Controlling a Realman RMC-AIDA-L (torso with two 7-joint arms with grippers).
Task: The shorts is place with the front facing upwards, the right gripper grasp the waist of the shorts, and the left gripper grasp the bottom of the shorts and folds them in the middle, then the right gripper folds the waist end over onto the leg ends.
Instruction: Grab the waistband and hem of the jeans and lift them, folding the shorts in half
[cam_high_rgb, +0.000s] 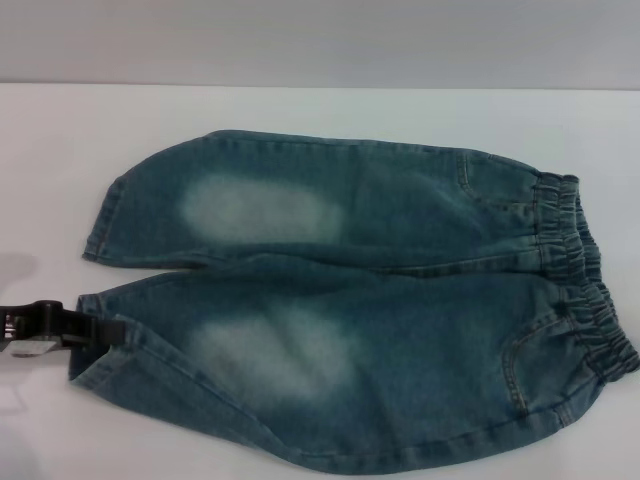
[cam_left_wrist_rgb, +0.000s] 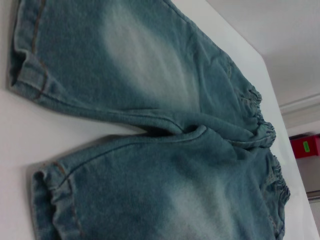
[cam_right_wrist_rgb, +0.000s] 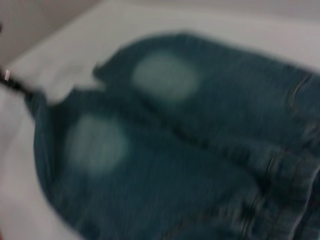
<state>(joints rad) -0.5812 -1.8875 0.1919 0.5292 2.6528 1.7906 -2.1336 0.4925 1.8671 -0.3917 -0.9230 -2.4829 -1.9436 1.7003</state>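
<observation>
While the head view holds steady, the shorts (cam_high_rgb: 350, 310) lie flat on the white worktop (cam_high_rgb: 300, 110), waist (cam_high_rgb: 585, 270) to the right, leg ends (cam_high_rgb: 95, 300) to the left. The left pincer (cam_high_rgb: 100, 330) sits at the near hem, clenched on it. A good grasp should take both layers of hem (not one). From the left wrist, the bottom of the shorts (cam_left_wrist_rgb: 45, 200) shows close, no fingers visible. From the right wrist, everything is smeared, and the right pincer appears nowhere.
</observation>
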